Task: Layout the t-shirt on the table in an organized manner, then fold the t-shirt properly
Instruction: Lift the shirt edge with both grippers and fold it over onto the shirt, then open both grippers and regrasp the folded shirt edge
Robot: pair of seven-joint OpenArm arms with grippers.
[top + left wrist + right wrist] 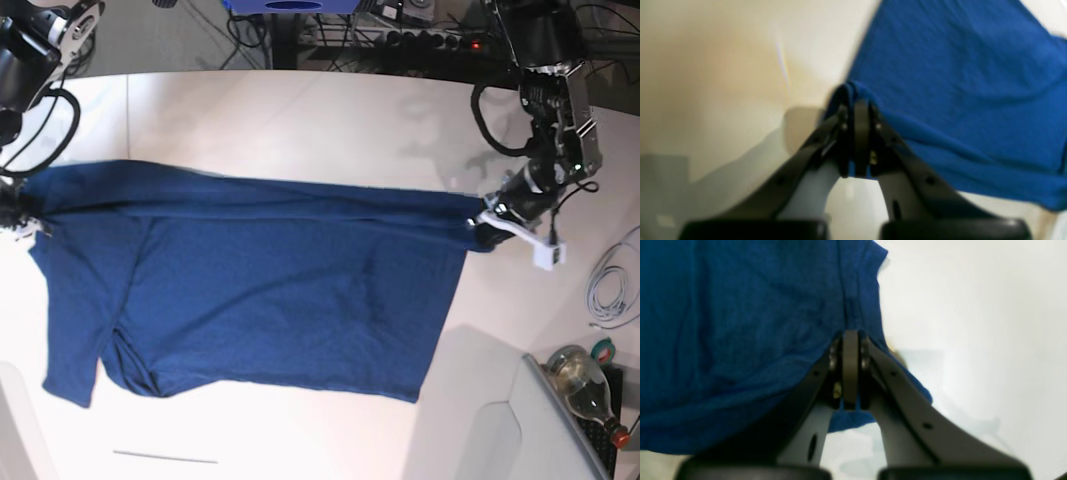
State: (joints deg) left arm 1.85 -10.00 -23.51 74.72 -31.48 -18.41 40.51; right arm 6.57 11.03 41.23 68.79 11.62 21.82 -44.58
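Both claws are clamped on the t-shirt (270, 290): my left claw (857, 100) pinches one bunched end of its upper edge, my right claw (850, 336) the opposite end. Between them I see that edge pulled fairly taut across the white desk (300, 120), while the rest spreads flat toward the near side. Wrist views are blurry, so which corner each holds I can't quite tell.

Robotics lab bench: white table (300, 110), power strip (420, 38) and tangled cables (250, 30) behind, coiled cord (608, 290) alongside.
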